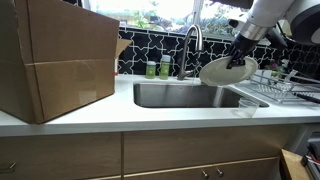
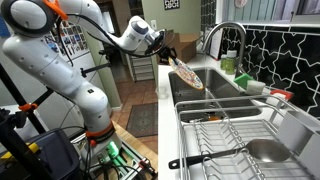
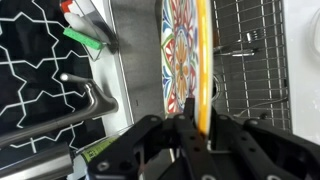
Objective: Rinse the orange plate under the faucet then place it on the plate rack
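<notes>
your arm, one unit, white with black gripper
you have glossy white rounded shells with bulbous joints, orange bands at the joint seams, a dark wrist section, and matte black angular finger links on a blocky black body.

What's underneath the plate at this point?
The plate, gripped at its rim by the end effector, hangs over the end of the sink nearest the plate rack. In the wrist view the plate covers the spot directly below it.
</notes>
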`<action>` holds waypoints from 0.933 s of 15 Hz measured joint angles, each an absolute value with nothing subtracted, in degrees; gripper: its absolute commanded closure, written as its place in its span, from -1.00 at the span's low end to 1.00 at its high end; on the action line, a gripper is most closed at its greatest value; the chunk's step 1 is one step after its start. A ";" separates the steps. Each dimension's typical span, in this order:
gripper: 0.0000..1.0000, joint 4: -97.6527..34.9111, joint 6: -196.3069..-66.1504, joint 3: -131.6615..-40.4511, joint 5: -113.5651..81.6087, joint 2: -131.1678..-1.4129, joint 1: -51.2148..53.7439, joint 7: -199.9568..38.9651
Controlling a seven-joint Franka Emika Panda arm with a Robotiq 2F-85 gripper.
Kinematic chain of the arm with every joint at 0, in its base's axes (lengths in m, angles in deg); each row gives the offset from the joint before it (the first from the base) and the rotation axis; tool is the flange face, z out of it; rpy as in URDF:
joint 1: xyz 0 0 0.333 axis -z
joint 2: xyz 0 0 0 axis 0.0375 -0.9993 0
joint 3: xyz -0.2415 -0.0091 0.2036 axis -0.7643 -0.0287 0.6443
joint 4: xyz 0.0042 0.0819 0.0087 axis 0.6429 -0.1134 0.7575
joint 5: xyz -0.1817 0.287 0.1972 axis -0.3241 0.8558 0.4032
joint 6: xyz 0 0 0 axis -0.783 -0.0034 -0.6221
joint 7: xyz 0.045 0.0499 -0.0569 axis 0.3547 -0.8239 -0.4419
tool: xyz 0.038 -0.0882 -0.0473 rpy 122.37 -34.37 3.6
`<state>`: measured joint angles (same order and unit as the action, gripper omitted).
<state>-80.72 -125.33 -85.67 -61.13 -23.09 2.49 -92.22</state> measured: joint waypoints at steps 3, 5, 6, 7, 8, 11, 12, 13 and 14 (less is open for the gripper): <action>0.94 -80.80 -124.50 -85.47 -59.91 -22.76 2.65 -94.26; 0.94 -80.94 -124.54 -85.53 -59.14 -22.60 2.69 -95.41; 0.94 -80.91 -123.42 -85.02 -60.35 -22.56 3.31 -94.56; 0.94 -80.89 -122.37 -84.77 -60.58 -22.52 3.80 -94.01; 0.94 -80.84 -121.90 -84.93 -59.66 -22.49 3.92 -93.91; 0.94 -79.82 -119.82 -85.66 -54.19 -22.05 4.07 -92.73; 0.94 -79.43 -119.64 -85.84 -52.40 -21.63 4.31 -91.71; 0.94 -78.97 -119.64 -85.91 -51.15 -21.08 4.67 -90.45; 0.94 -78.47 -119.64 -85.93 -50.04 -20.39 5.12 -89.03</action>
